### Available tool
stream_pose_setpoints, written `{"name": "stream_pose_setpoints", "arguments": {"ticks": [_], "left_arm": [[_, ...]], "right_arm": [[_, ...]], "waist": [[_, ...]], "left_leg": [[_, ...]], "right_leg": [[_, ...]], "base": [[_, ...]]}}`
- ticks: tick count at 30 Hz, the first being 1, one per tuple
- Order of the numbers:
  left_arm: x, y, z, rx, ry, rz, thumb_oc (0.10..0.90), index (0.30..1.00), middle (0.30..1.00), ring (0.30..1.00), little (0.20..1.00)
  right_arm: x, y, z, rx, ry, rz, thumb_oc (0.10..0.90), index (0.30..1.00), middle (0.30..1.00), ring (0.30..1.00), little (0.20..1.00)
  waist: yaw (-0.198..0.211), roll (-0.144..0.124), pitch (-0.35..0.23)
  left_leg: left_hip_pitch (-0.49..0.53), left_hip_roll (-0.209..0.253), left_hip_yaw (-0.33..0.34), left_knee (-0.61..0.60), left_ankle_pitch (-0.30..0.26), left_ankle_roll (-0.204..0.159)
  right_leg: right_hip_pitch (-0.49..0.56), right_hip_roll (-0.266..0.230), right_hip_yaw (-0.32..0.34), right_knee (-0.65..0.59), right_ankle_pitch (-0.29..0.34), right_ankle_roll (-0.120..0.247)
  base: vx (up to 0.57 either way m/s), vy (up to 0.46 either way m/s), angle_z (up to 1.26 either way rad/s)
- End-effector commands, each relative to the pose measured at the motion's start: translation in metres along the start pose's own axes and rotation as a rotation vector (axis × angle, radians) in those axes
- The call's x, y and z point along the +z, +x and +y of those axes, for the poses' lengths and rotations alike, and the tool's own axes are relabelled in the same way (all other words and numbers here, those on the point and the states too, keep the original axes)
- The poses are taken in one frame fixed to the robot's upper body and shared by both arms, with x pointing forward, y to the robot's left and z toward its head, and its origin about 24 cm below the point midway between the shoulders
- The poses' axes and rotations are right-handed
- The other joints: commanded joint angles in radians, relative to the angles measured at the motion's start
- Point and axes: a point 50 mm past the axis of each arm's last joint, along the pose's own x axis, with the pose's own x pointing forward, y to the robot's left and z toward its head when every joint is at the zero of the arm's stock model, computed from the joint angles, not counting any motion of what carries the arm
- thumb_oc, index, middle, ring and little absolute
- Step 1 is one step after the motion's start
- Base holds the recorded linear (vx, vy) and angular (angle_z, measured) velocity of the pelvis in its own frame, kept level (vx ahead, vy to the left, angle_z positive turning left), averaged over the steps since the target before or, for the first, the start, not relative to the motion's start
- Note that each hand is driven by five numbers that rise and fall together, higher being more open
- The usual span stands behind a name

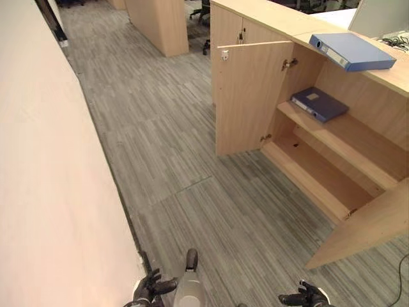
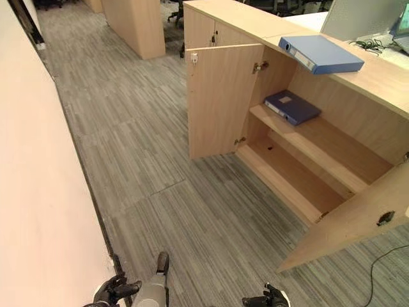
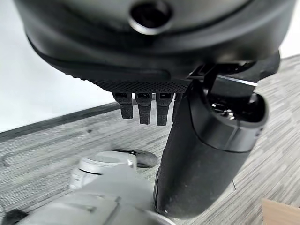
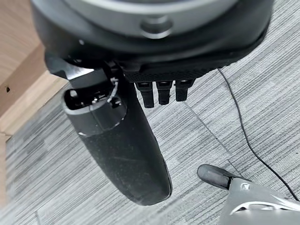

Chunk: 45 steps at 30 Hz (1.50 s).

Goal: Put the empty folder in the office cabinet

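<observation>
Blue and flat, one lever-arch folder [image 1: 351, 51] lies on top of the light wooden office cabinet [image 1: 255, 19], while a darker blue folder [image 1: 319, 103] rests on the upper shelf behind the open doors. We see our left hand [image 1: 152, 288] and right hand [image 1: 307, 296] low over the grey striped carpet [image 1: 179, 147], well apart from the cabinet. Both hang with loosely relaxed fingers, holding nothing.

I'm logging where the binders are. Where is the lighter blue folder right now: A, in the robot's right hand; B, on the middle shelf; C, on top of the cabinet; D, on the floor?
C: the lighter blue folder lies flat on the cabinet top, above the open compartment.
</observation>
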Motion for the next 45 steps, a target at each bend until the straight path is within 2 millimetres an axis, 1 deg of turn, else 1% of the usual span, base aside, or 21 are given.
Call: {"name": "stream_pose_setpoints", "arguments": {"ticks": [1, 4, 7, 13, 14, 15, 17, 18, 19, 21, 22, 24, 25, 26, 28, 30, 35, 37, 40, 41, 45], "left_arm": [[0.001, -0.003, 0.026, 0.058, 0.062, -0.039, 0.8, 0.9, 0.9, 0.9, 0.9], [-0.005, -0.005, 0.033, 0.073, 0.081, -0.016, 0.8, 0.9, 0.9, 0.9, 0.9], [-0.011, -0.006, 0.041, 0.087, 0.109, 0.015, 0.8, 0.9, 0.9, 0.9, 0.9], [-0.005, -0.005, 0.05, 0.122, 0.13, 0.006, 0.8, 0.9, 0.9, 0.9, 0.9], [-0.005, -0.005, 0.05, 0.122, 0.13, 0.006, 0.8, 0.9, 0.9, 0.9, 0.9], [0.0, -0.004, 0.055, 0.133, 0.147, -0.002, 0.8, 0.9, 0.9, 0.9, 0.9], [0.001, -0.004, 0.061, 0.156, 0.157, 0.006, 0.8, 0.9, 0.9, 0.9, 0.9], [0.001, -0.004, 0.061, 0.156, 0.157, 0.006, 0.8, 0.9, 0.9, 0.9, 0.9], [0.0, -0.005, 0.062, 0.163, 0.155, 0.012, 0.8, 0.9, 0.9, 0.9, 0.9], [0.003, -0.003, 0.059, 0.157, 0.152, 0.003, 0.8, 0.9, 0.9, 0.9, 0.9], [0.003, -0.003, 0.059, 0.157, 0.152, 0.003, 0.8, 0.9, 0.9, 0.9, 0.9], [0.006, -0.002, 0.055, 0.143, 0.164, -0.005, 0.8, 0.9, 0.9, 0.9, 0.9], [0.005, -0.002, 0.054, 0.132, 0.187, 0.003, 0.8, 0.9, 0.9, 0.9, 0.9], [0.005, -0.002, 0.053, 0.131, 0.188, 0.003, 0.8, 0.9, 0.9, 0.9, 0.9], [0.003, -0.002, 0.051, 0.121, 0.209, 0.008, 0.8, 0.9, 0.9, 0.9, 0.9], [0.001, -0.002, 0.049, 0.112, 0.236, 0.014, 0.8, 0.9, 0.9, 0.9, 0.9], [-0.001, -0.002, 0.052, 0.126, 0.272, 0.026, 0.8, 0.9, 0.9, 0.9, 0.9], [-0.002, -0.002, 0.054, 0.129, 0.286, 0.035, 0.8, 0.9, 0.9, 0.9, 0.9], [-0.011, -0.004, 0.055, 0.131, 0.284, 0.062, 0.8, 0.9, 0.9, 0.9, 0.9], [-0.015, -0.005, 0.053, 0.124, 0.285, 0.072, 0.8, 0.9, 0.9, 0.9, 0.9], [-0.013, -0.005, 0.047, 0.109, 0.271, 0.06, 0.8, 0.9, 0.9, 0.9, 0.9]], "right_arm": [[0.028, 0.002, 0.002, 0.005, -0.009, -0.116, 0.8, 0.9, 0.9, 0.9, 0.9], [0.026, 0.002, 0.009, 0.019, -0.006, -0.109, 0.8, 0.9, 0.9, 0.9, 0.9], [0.029, 0.002, 0.013, 0.024, 0.016, -0.116, 0.8, 0.9, 0.9, 0.9, 0.9], [0.059, 0.004, 0.024, 0.059, 0.021, -0.201, 0.8, 0.9, 0.9, 0.9, 0.9], [0.059, 0.004, 0.024, 0.058, 0.021, -0.201, 0.8, 0.9, 0.9, 0.9, 0.9], [0.067, 0.004, 0.027, 0.069, 0.005, -0.223, 0.8, 0.9, 0.9, 0.9, 0.9], [0.07, 0.003, 0.032, 0.083, 0.016, -0.23, 0.8, 0.9, 0.9, 0.9, 0.9], [0.07, 0.003, 0.032, 0.083, 0.016, -0.23, 0.8, 0.9, 0.9, 0.9, 0.9], [0.073, 0.003, 0.033, 0.087, 0.021, -0.239, 0.8, 0.9, 0.9, 0.9, 0.9], [0.078, 0.003, 0.032, 0.087, 0.01, -0.252, 0.8, 0.9, 0.9, 0.9, 0.9], [0.078, 0.003, 0.032, 0.087, 0.01, -0.252, 0.8, 0.9, 0.9, 0.9, 0.9], [0.078, 0.004, 0.027, 0.068, 0.012, -0.248, 0.8, 0.9, 0.9, 0.9, 0.9], [0.074, 0.005, 0.02, 0.039, 0.023, -0.232, 0.8, 0.9, 0.9, 0.9, 0.9], [0.074, 0.005, 0.02, 0.039, 0.023, -0.231, 0.8, 0.9, 0.9, 0.9, 0.9], [0.071, 0.005, 0.014, 0.013, 0.039, -0.22, 0.8, 0.9, 0.9, 0.9, 0.9], [0.066, 0.006, 0.005, -0.023, 0.069, -0.196, 0.8, 0.9, 0.9, 0.9, 0.9], [0.045, 0.006, -0.007, -0.064, 0.095, -0.129, 0.8, 0.9, 0.9, 0.9, 0.9], [0.031, 0.004, -0.012, -0.075, 0.109, -0.088, 0.8, 0.9, 0.9, 0.9, 0.9], [0.015, 0.002, -0.019, -0.094, 0.108, -0.042, 0.8, 0.9, 0.9, 0.9, 0.9], [0.01, 0.001, -0.026, -0.113, 0.111, -0.03, 0.8, 0.9, 0.9, 0.9, 0.9], [0.014, 0.001, -0.03, -0.118, 0.101, -0.05, 0.8, 0.9, 0.9, 0.9, 0.9]], "waist": [[0.048, -0.036, -0.036], [0.073, -0.058, -0.053], [0.081, -0.08, -0.068], [0.096, -0.121, -0.1], [0.096, -0.119, -0.102], [0.098, -0.118, -0.1], [0.1, -0.085, -0.091], [0.1, -0.085, -0.09], [0.091, -0.064, -0.085], [0.07, -0.034, -0.058], [0.072, -0.035, -0.057], [0.049, -0.029, -0.024], [0.037, -0.035, -0.025], [0.039, -0.033, -0.024], [0.032, -0.026, -0.022], [0.002, 0.005, -0.014], [-0.045, 0.029, -0.009], [-0.064, 0.001, -0.009], [-0.074, 0.003, -0.04], [-0.096, 0.019, -0.058], [-0.117, 0.041, -0.077]], "left_leg": [[-0.121, 0.002, -0.011, 0.027, 0.033, 0.067], [-0.146, -0.016, -0.061, 0.089, 0.054, 0.07], [-0.158, -0.042, -0.049, 0.165, 0.058, 0.085], [-0.151, -0.131, -0.027, 0.209, -0.066, 0.162], [-0.153, -0.128, -0.028, 0.209, -0.065, 0.161], [-0.12, -0.147, -0.008, 0.203, -0.107, 0.186], [-0.019, -0.156, 0.034, 0.173, -0.155, 0.221], [-0.018, -0.156, 0.034, 0.173, -0.155, 0.221], [0.025, -0.16, 0.038, 0.149, -0.169, 0.234], [0.078, -0.178, 0.03, 0.133, -0.179, 0.244], [0.08, -0.18, 0.032, 0.133, -0.18, 0.244], [0.127, -0.201, 0.044, 0.141, -0.212, 0.239], [0.176, -0.213, 0.049, 0.132, -0.251, 0.225], [0.179, -0.211, 0.05, 0.131, -0.253, 0.224], [0.205, -0.204, 0.062, 0.124, -0.265, 0.21], [0.243, -0.172, 0.064, 0.107, -0.283, 0.186], [0.312, -0.15, 0.06, 0.087, -0.318, 0.166], [0.332, -0.18, 0.044, 0.101, -0.336, 0.159], [0.386, -0.167, 0.031, 0.093, -0.379, 0.141], [0.407, -0.126, 0.013, 0.108, -0.403, 0.118], [0.38, -0.061, 0.004, 0.167, -0.371, 0.077]], "right_leg": [[0.119, 0.026, -0.014, 0.148, -0.293, 0.05], [0.111, 0.003, 0.006, 0.175, -0.293, 0.07], [0.096, -0.04, 0.008, 0.196, -0.258, 0.109], [-0.056, -0.123, 0.009, 0.384, 0.006, 0.224], [-0.059, -0.12, 0.01, 0.383, 0.008, 0.223], [-0.113, -0.163, -0.048, 0.497, 0.09, 0.265], [-0.173, -0.266, -0.227, 0.675, 0.223, 0.274], [-0.172, -0.266, -0.227, 0.676, 0.222, 0.274], [-0.222, -0.273, -0.234, 0.736, 0.227, 0.274], [-0.315, -0.234, -0.219, 0.75, 0.155, 0.264], [-0.315, -0.236, -0.217, 0.753, 0.153, 0.264], [-0.362, -0.208, -0.282, 0.595, 0.07, 0.263], [-0.369, -0.214, -0.299, 0.45, 0.015, 0.221], [-0.365, -0.211, -0.298, 0.448, 0.014, 0.22], [-0.376, -0.215, -0.293, 0.279, 0.059, 0.198], [-0.425, -0.272, -0.26, 0.101, 0.147, 0.224], [-0.467, -0.349, -0.204, 0.029, 0.224, 0.254], [-0.436, -0.379, -0.21, 0.014, 0.268, 0.254], [-0.398, -0.379, -0.271, 0.017, 0.295, 0.27], [-0.394, -0.361, -0.29, 0.047, 0.278, 0.264], [-0.399, -0.322, -0.315, 0.072, 0.232, 0.233]], "base": [[0.44, 0.279, -0.62], [0.34, 0.242, -0.88], [0.38, 0.372, -0.23], [0.25, 0.335, -0.23], [0.26, 0.339, -0.18], [0.27, 0.35, -0.06], [0.36, 0.441, -0.24], [0.26, 0.346, -0.5], [0.19, 0.259, -0.46], [0.24, 0.296, -0.5], [0.21, 0.186, -0.36], [0.3, 0.12, -0.21], [0.3, 0.058, -0.38], [0.3, 0.018, -0.38], [0.2, -0.074, -0.36], [0.29, -0.116, -0.2], [0.3, -0.102, -0.06], [0.42, -0.168, 0.0], [0.53, -0.177, 0.17], [0.5, -0.243, 0.15], [0.33, -0.225, 0.19]]}}
